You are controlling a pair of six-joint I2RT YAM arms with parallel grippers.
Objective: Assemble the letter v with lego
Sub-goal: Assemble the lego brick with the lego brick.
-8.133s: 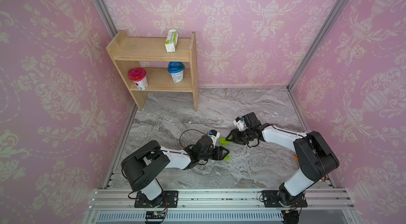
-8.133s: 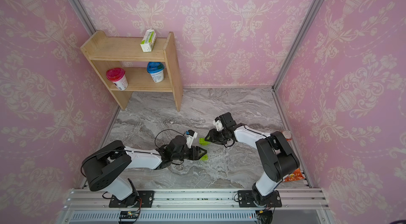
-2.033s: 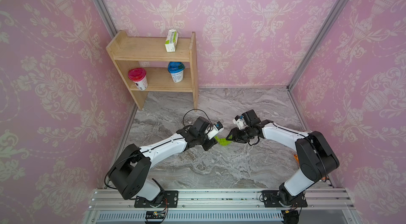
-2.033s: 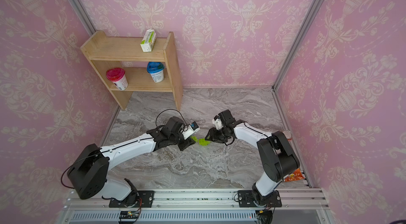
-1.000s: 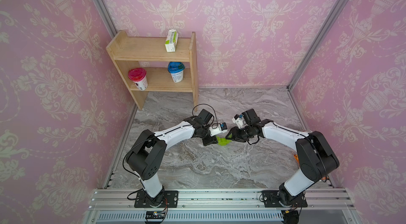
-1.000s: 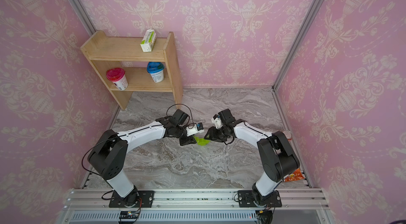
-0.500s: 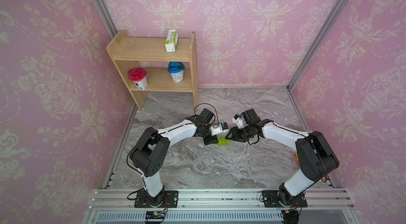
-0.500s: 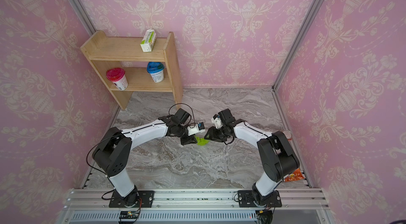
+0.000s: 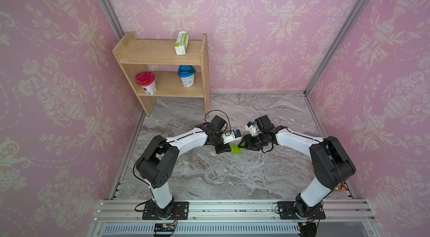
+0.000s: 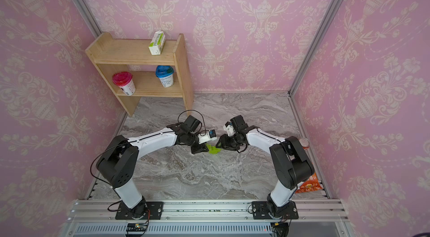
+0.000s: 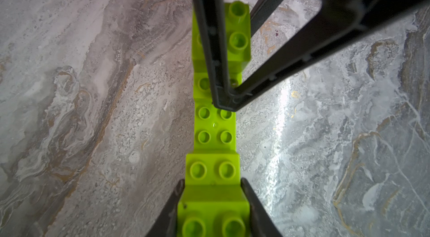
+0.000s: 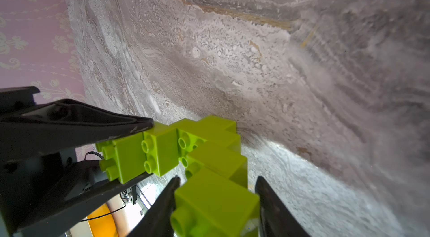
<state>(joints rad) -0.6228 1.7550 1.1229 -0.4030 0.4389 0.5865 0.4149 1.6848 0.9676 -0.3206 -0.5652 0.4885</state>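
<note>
The lego forms one lime-green stepped chain, the letter v (image 9: 235, 149) (image 10: 213, 150), held just above the marble table (image 9: 209, 177) between the two arms. My left gripper (image 11: 212, 181) is shut on the end brick of one arm of the letter v (image 11: 214, 126). Reaching in from the opposite side, my right gripper (image 12: 218, 178) is shut on the end brick of the other arm of the letter v (image 12: 216, 156). In both top views the left gripper (image 9: 229, 148) (image 10: 204, 148) and right gripper (image 9: 242, 146) (image 10: 218, 145) nearly meet tip to tip.
A wooden shelf (image 9: 162, 61) stands at the back left with a carton (image 9: 181, 44), a red-lidded cup (image 9: 146, 83) and a blue-lidded cup (image 9: 186, 77). An orange snack bag (image 10: 308, 184) and a can (image 10: 303, 142) lie by the right wall.
The left arm has swung up from the front of the table and brought its bricks against those in the right gripper. Over the last second both arms stay nearly still.
</note>
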